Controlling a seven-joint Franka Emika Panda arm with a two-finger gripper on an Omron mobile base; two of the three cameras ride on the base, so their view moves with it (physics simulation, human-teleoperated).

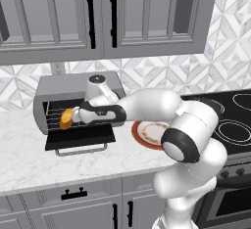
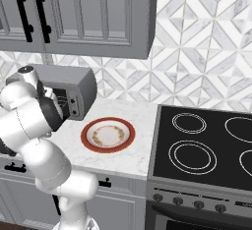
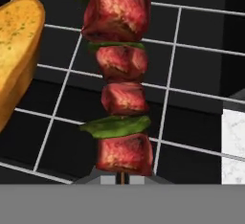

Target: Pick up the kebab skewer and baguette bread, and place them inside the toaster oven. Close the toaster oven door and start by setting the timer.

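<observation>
The kebab skewer (image 3: 119, 74), red meat chunks with green pepper pieces, runs up the middle of the hand view, and my gripper (image 3: 122, 181) is shut on its stick end. It lies over the wire rack (image 3: 167, 94) inside the toaster oven (image 1: 73, 83). The baguette bread (image 3: 14, 50) lies on the same rack just left of the skewer, and the left base view has that golden baguette bread (image 1: 65, 119) at the rack's left front. My gripper (image 1: 73, 115) reaches into the oven mouth right beside it. The toaster oven door (image 1: 81, 137) hangs open, flat and low in front.
A red-rimmed plate (image 1: 147, 132) sits on the marble counter right of the oven, partly behind my arm; the right base view has it bare (image 2: 108, 134). A black stovetop (image 2: 206, 145) lies further right. Grey wall cabinets (image 1: 98, 17) hang above the oven.
</observation>
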